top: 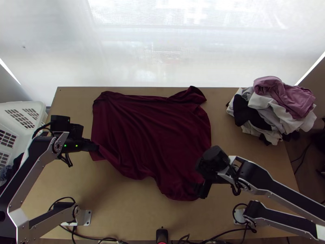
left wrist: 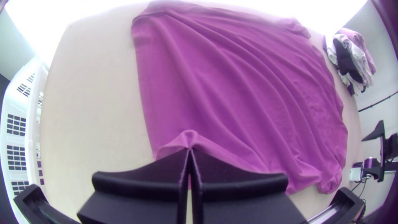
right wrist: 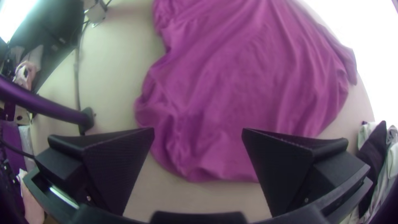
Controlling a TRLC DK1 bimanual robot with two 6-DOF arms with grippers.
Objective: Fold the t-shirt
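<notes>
The left claw [top: 94,147], first of two in the top view, pinches one maroon t-shirt [top: 150,134] close to its near left corner; the right claw [top: 200,185] stands wide at the shirt's near right part. The shirt lies spread and rippled over the middle of the worktop [top: 122,207], its far edge close to the worktop's far edge and one far corner rumpled. A broad band of worktop runs along its near side, a narrower one on its left, and another gap parts it from the one pile of clothes [top: 280,105] at the far right corner. One white basket [top: 22,105] stands off the left edge. In the left wrist view, the two fingers of the left claw [left wrist: 189,150] are pressed together on the cloth, which rises in a single small peak at their tips; folds fan out from there. In the right wrist view, the two fingers of the right claw [right wrist: 198,132] are set far apart, the shirt's wavy edge showing between them; whether they touch it, I cannot tell.
</notes>
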